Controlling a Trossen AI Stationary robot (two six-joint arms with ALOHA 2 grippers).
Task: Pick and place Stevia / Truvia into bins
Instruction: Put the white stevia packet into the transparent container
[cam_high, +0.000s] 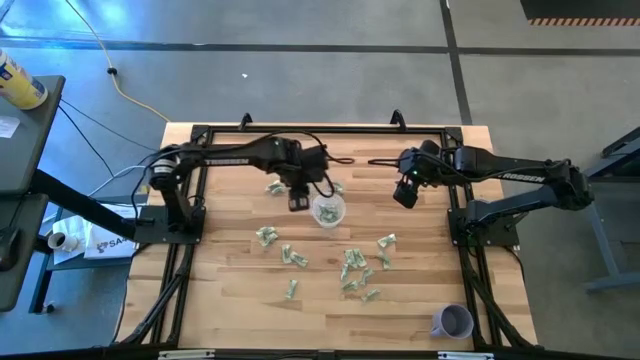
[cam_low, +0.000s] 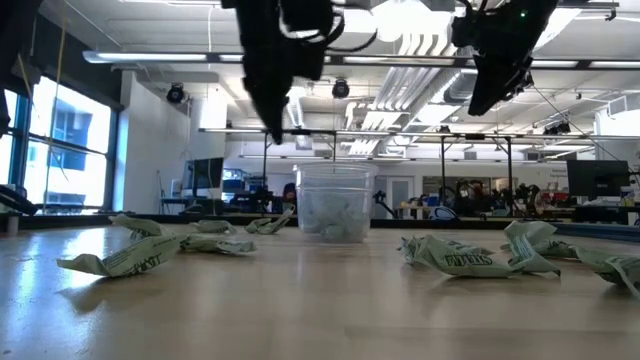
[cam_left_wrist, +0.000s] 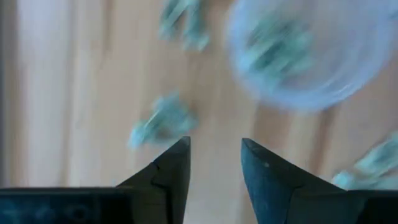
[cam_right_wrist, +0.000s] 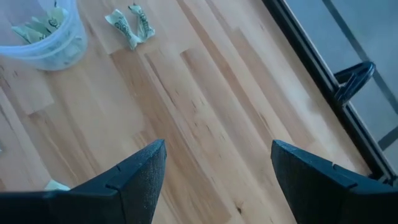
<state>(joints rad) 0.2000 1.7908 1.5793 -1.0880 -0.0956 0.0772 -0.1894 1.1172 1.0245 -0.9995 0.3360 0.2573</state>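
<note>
Green-and-white paper sweetener packets (cam_high: 352, 262) looked feather-light and crumply, best pinched across the middle. Left gripper (cam_high: 298, 203) hung parted and empty beside the clear plastic cup (cam_high: 328, 211); right gripper (cam_high: 405, 194) gaped wide.

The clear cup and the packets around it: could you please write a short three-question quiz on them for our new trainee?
1. True or false: the clear cup already holds sweetener packets.
2. Which gripper is nearer the clear cup? A) left gripper B) right gripper
3. Fill in: the lavender cup stands near the table's front-____ corner, seen from above.

Key:
1. True; green and white packets show through its wall.
2. A; it hangs just beside the cup, open with nothing between its fingers, while the right gripper waits open farther off.
3. Right.
</note>
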